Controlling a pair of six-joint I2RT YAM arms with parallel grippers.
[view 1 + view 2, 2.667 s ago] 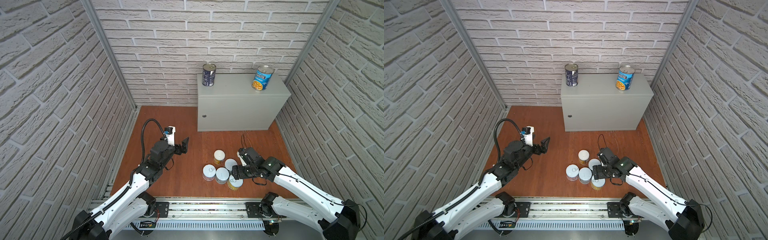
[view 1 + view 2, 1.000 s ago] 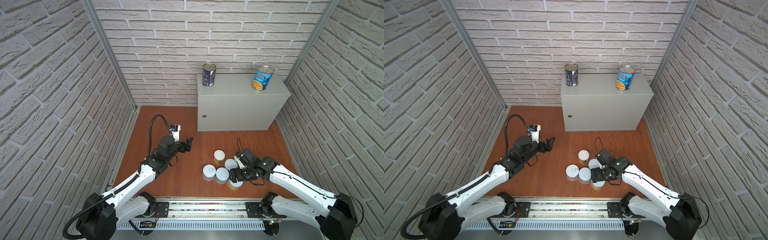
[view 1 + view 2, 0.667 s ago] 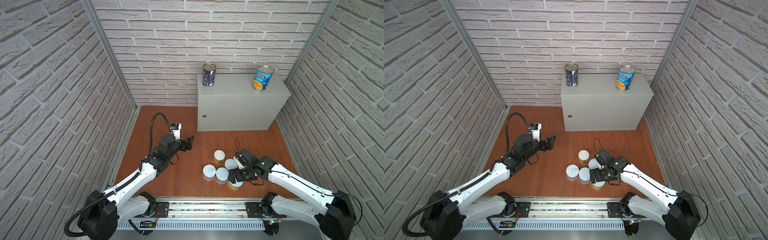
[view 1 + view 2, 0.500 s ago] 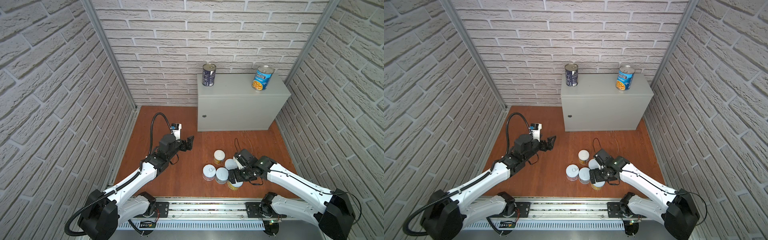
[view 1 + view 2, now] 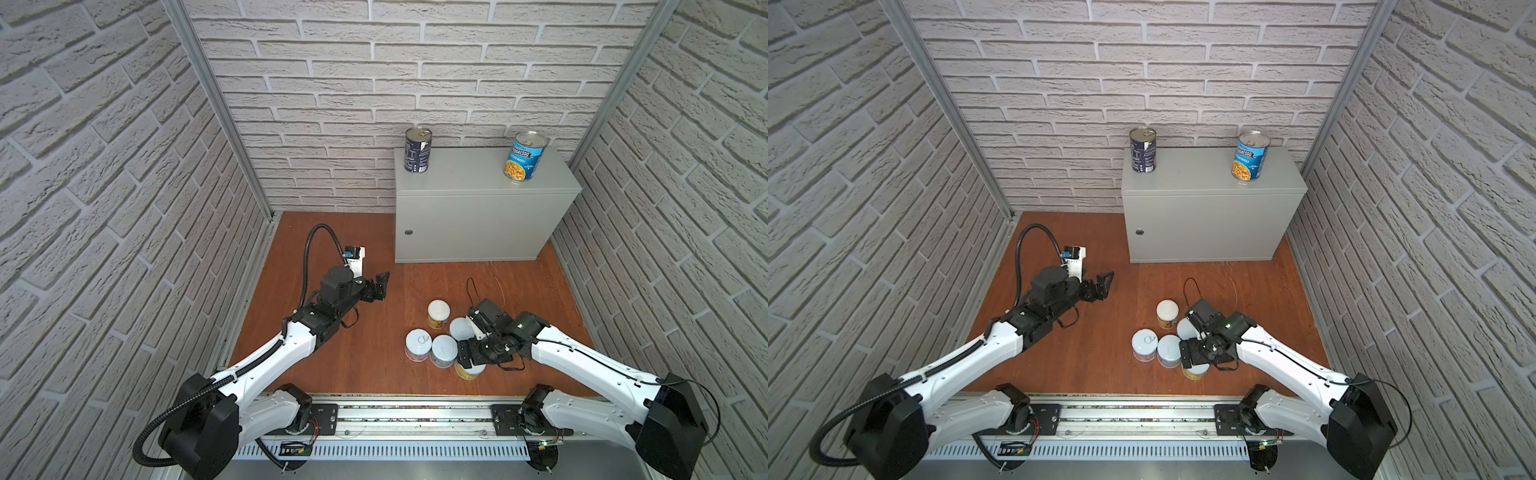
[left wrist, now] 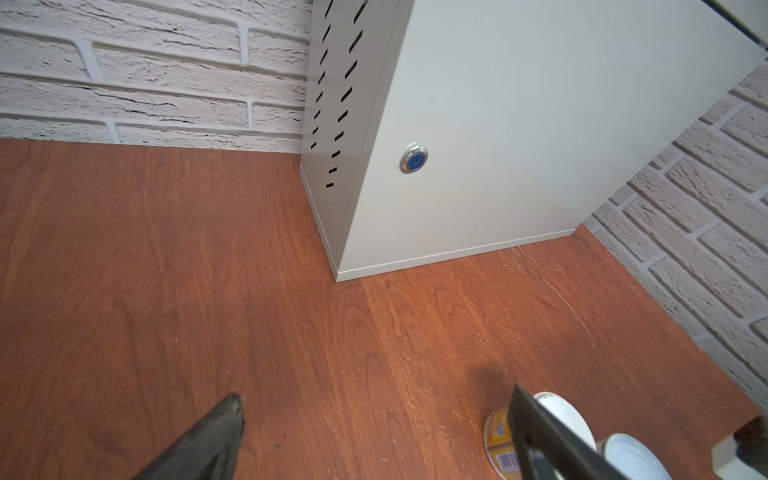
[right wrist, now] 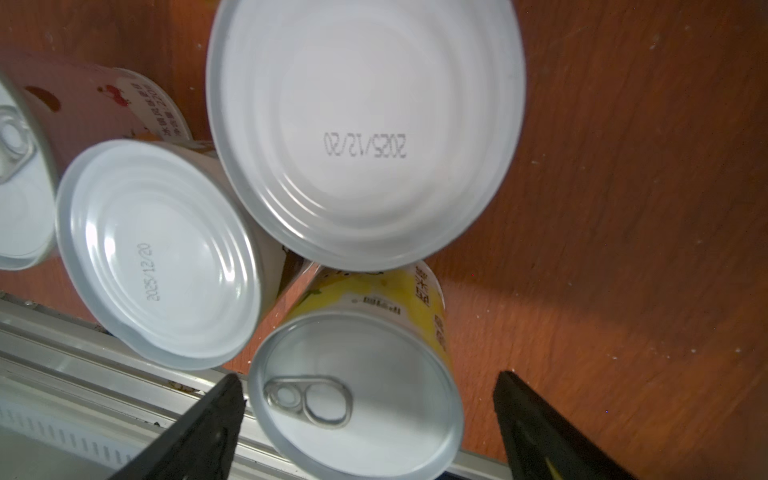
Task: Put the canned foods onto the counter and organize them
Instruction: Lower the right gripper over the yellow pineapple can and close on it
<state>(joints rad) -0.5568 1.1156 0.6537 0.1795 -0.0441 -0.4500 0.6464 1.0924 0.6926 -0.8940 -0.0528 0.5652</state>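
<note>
Idleness marks the left of both top views: the left claw [image 5: 380, 286] hangs spread and empty over the reddish floor [image 5: 374, 374], well apart from every can. Right of it, at upper centre, the dark navy can [image 5: 418, 149] stands upright at the left rear of the grey worktop [image 5: 469, 174]. At lower centre the short cans [image 5: 444, 350], five of them, stand bunched on the floor, several touching. The right claw [image 5: 469, 359] hangs over the one nearest the rail, the yellow can [image 7: 357, 399]. Its fingers are spread to either side of the pull-tab lid and pinch nothing. In the right wrist view one finger lies close to the rim, though whether it touches cannot be told, and the other stands clearly apart. At upper right the Progresso can [image 5: 525, 156] stands upright at the right rear of the worktop. These cans should handle as stiff, unyielding cylinders, probably weighty for their size if full, with smooth printed walls that could slip under a light squeeze. The sound hold is square across the wall at about mid-height, not on the lid rim. A neighbouring can sits just beside the yellow one, so the finger on that side has little room and may nudge it.
</note>
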